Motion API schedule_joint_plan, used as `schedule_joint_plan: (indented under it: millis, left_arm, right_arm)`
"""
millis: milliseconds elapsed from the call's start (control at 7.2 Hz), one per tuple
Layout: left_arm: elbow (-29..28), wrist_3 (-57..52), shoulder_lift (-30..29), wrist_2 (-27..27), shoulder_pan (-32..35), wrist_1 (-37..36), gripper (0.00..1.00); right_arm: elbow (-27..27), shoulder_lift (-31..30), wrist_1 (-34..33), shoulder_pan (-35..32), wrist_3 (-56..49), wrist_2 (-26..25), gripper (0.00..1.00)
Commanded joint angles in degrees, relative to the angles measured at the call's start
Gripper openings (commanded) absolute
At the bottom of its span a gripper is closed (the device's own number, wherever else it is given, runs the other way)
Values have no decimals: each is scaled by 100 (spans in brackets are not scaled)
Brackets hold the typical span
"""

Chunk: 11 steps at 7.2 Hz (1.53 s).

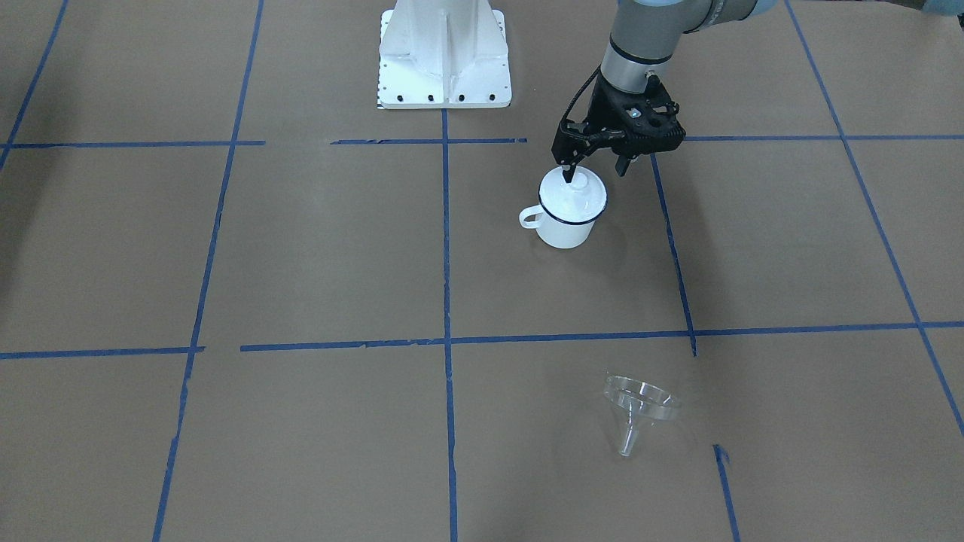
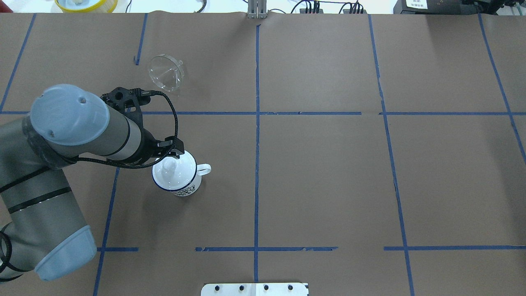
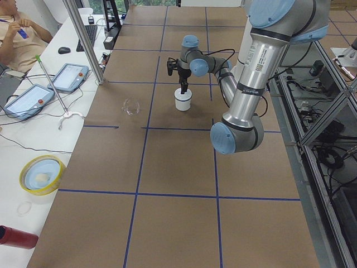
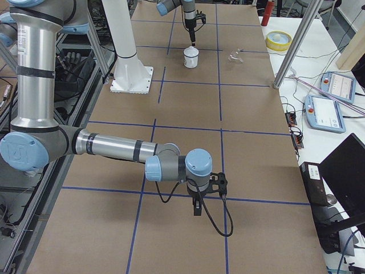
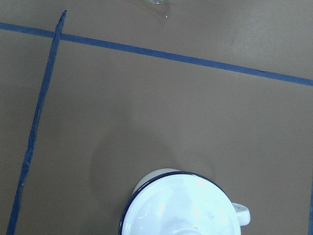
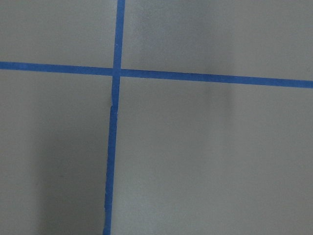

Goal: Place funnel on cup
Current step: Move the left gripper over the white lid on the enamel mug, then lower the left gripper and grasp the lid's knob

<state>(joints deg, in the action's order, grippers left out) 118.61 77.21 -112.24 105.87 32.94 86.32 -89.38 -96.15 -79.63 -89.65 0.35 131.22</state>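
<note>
"While the left arm (image 2: 70, 123) leans in over the cup (image 1: 565, 229), how does its pincer stand?"

"The left pincer (image 1: 595, 172) is spread wide, its two fingers well apart, and it grips nothing. It hangs right above the white lid (image 1: 574, 202) that sits on the cup. One fingertip (image 1: 567, 172) is just beside the lid's knob (image 1: 578, 183). Whether the two touch, I cannot tell."

"And the cup itself?"

"Upright on the brown surface (image 1: 301, 248), with its dark blue rim showing round the lid. Its loop handle (image 2: 204, 168) is turned toward the middle of the surface. The left wrist camera looks down on the lid at the bottom of its view, with the handle at the lower right."

"Where is the funnel?"

"The funnel (image 1: 640, 403) lies tipped over on the surface, not level, and well apart from the cup. It is on the operators' side, past a blue tape line (image 1: 572, 336) that runs between the two. Neither pincer is near it. Only a sliver of it shows at the top edge of the left wrist view."

"What of the other arm?"

"The right pincer (image 4: 197, 208) shows only in the side view from the robot's right. There it hangs low over the surface, close to a tape line and far from both cup and funnel. I cannot tell from that view whether it is spread or closed. Its own wrist camera shows only brown surface and crossing tape."
</note>
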Motion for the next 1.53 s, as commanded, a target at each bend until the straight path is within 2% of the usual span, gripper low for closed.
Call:
schedule_joint_plan:
  millis: [0,278,556,833,1389]
  left_arm:
    - [-136,13,-130,-14,-129,-10,86]
    - [-233,13,-175,-14,-130,-10,77]
    - [-233,13,-175,-14,-130,-10,75]
    - [-233,4,-175,-14,-130,-10,61]
    - [-251,-5,-166,-14,-130,-10,59]
  right_arm:
    - [0,0,0,0,0,0,100]
    - [0,0,0,0,0,0,100]
    - [0,0,0,0,0,0,100]
    - [0,0,0,0,0,0,100]
    - [0,0,0,0,0,0,100]
